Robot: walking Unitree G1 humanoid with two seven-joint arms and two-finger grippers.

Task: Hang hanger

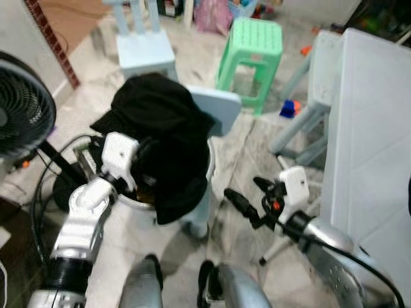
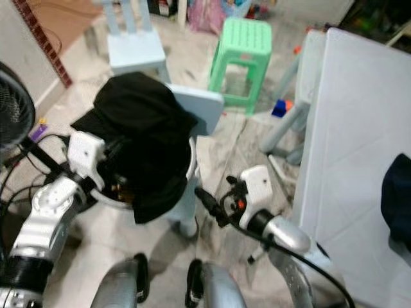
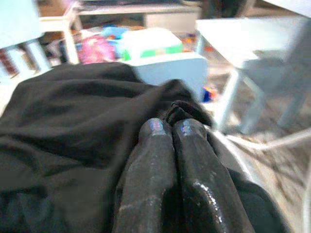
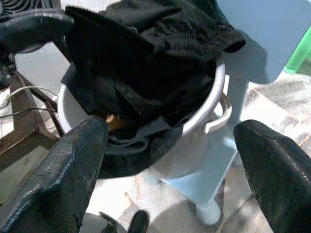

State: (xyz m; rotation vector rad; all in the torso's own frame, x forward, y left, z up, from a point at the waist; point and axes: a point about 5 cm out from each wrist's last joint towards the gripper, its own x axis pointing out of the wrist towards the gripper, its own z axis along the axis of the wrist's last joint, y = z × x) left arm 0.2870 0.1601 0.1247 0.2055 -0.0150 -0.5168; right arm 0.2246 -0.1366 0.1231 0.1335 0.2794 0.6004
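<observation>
While you look down from the head cam, biggest thing is the white table (image 2: 359, 128) filling the rt side, w/ a dark cloth edge (image 2: 395, 199) on it near the rt border. Floor (image 1: 250, 160) is marbled tile. Left edge: black fan (image 1: 22, 112) on its stand, cables trailing beside it.

Centre: black garment (image 1: 160, 135) heaped over a white bucket (image 4: 204, 121), hanging down its front and over the rim. Bucket sits on a pale blue chair (image 1: 215, 106); chair back rises just behind the heap. Rt wrist cam shows the bucket's side handle and a bit of something tan (image 4: 112, 119) inside under the cloth. You can't make out a hanger as such anywhere; if it's in the bucket, the cloth hides it.

Further back: green stool (image 1: 252, 48), another pale blue chair (image 1: 144, 42), pink bag (image 1: 215, 14), small toys on the floor by the table legs.

Left gripper (image 3: 170, 127) is at the bucket's left side, tips pressed into the garment; fingers (image 3: 155, 145) lie together w/ no gap, and a fold of cloth bunches right at the tips. Whether cloth is actually pinched between them, you can't tell.

Right gripper (image 1: 247, 192) is low, rt of the bucket, apart from it, pointing toward it, fingers (image 4: 73, 170) spread wide, nothing between.
</observation>
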